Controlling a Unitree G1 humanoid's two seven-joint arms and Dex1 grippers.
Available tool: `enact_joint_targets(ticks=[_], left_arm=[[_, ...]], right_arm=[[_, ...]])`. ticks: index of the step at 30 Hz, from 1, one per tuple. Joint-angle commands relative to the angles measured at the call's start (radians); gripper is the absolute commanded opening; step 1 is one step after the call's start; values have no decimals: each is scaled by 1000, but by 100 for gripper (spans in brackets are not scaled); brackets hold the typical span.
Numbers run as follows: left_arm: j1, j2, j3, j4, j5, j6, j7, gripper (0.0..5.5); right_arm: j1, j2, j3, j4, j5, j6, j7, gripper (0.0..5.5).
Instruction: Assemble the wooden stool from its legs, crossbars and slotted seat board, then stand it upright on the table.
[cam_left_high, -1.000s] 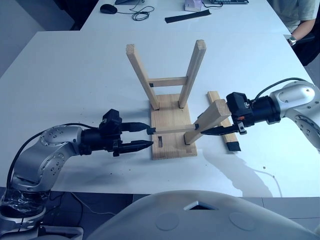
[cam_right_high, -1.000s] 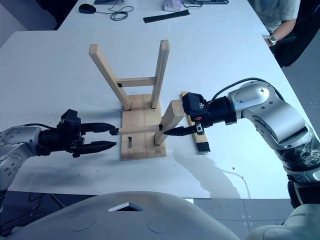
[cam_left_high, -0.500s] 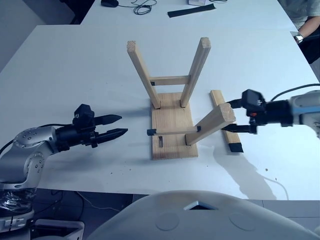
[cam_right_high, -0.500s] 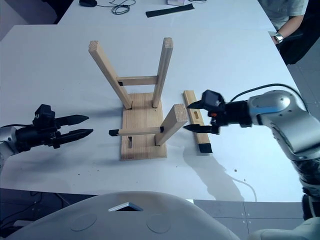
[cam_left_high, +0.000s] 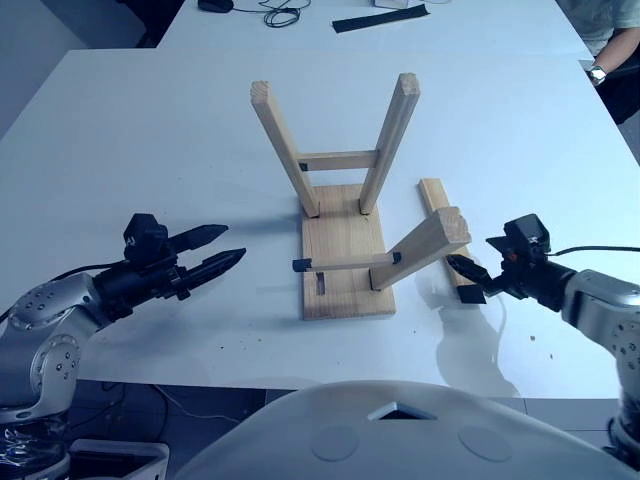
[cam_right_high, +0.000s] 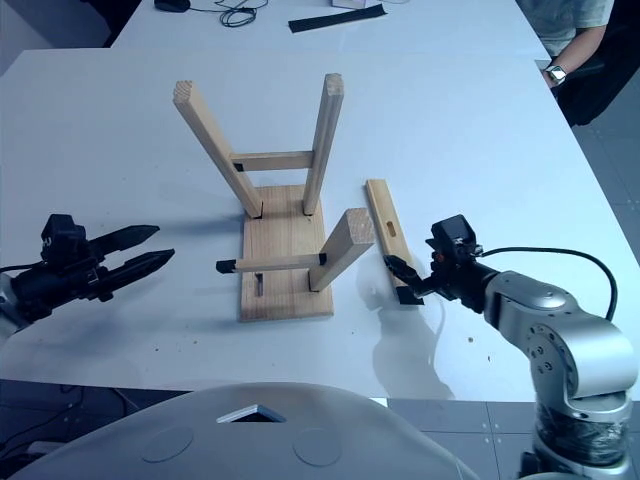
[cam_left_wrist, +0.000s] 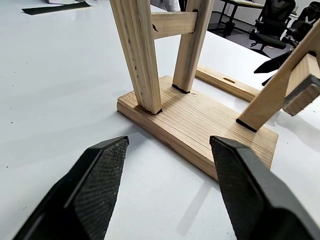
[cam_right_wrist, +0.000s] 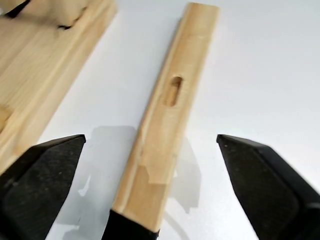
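Right fingers spread just over the loose leg, probably to grasp it; left fingers also apart.

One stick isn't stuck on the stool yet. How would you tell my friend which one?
Find the flat wooden seat board in the middle of the white table. Just to its right, one leg lies flat on the table. The other three legs are stuck in the board; this one lies alone, with a small oval slot and a black tip.
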Motion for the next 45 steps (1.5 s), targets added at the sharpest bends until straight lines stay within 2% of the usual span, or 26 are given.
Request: enact_joint_targets(ticks=[1,6,15,24,31,37,41,45], left_arm=[[-24,8,-17,-15,1,18,12,301],[-56,22,-23,-10,-6,32,2,301],[-86,24,-2,11,-15,46,6,301],[-70,5,-13,7,0,36,9,301],[-68,-3,-17,11,12,28,11,301],[-86,0,-32,25,27,22,11,301],[-100,2,-43,31,35,18,7,301],[-114,11,-48,35,34,21,-1,301]], right_arm=[[30,56,41,32,-85,-1,-112,482],[112,82,116,60,-144,-58,-151,482],[162,10,185,115,-254,-210,-147,363],[119,-46,180,151,-294,-304,-104,232],[98,-94,171,199,-339,-356,-83,227],[40,-5,132,159,-227,-302,-40,221],[27,51,135,137,-166,-236,-33,165],[19,138,65,118,-48,-72,-22,107]])
